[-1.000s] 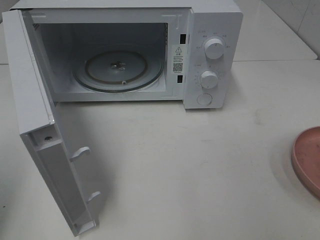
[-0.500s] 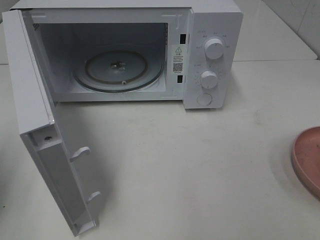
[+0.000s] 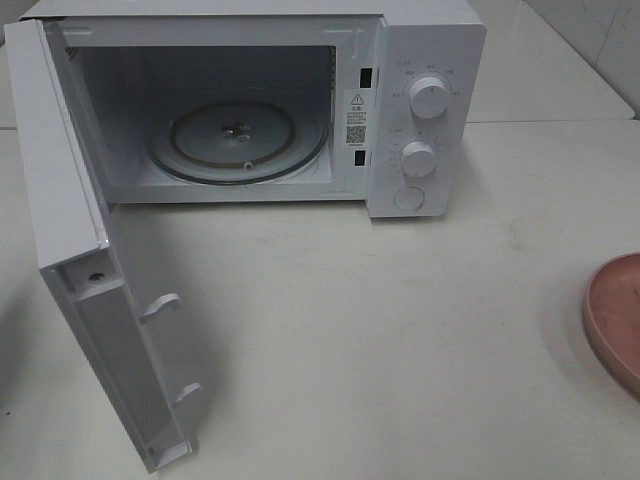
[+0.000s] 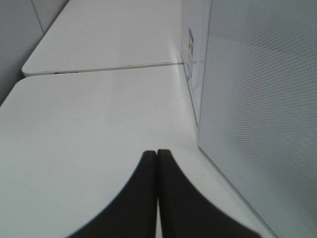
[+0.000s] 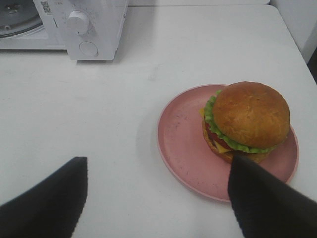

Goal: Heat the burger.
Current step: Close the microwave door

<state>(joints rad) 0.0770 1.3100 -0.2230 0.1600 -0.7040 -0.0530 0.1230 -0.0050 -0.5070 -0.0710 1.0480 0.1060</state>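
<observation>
Claws: right claw [image 5: 157,198] spread wide, holding nothing, hanging above the surface [image 5: 99,109]; left claw [image 4: 157,163] pressed shut, empty, low over the surface.
Burger: burger [image 5: 246,121] sits just ahead of the right claw, close by one finger, not touched; bun on top, lettuce and cheese showing at the edge.
Plate: pink plate [image 5: 183,144] under the burger, the burger off centre on it; only the plate's rim [image 3: 615,320] shows in the high view.
Microwave: microwave [image 3: 425,60] well beyond the right claw, past the plate, two knobs and a button on its panel.
Door: door [image 3: 85,290] swung fully open, just beside the left claw.
Turntable: glass turntable [image 3: 238,140] bare inside the cavity.
</observation>
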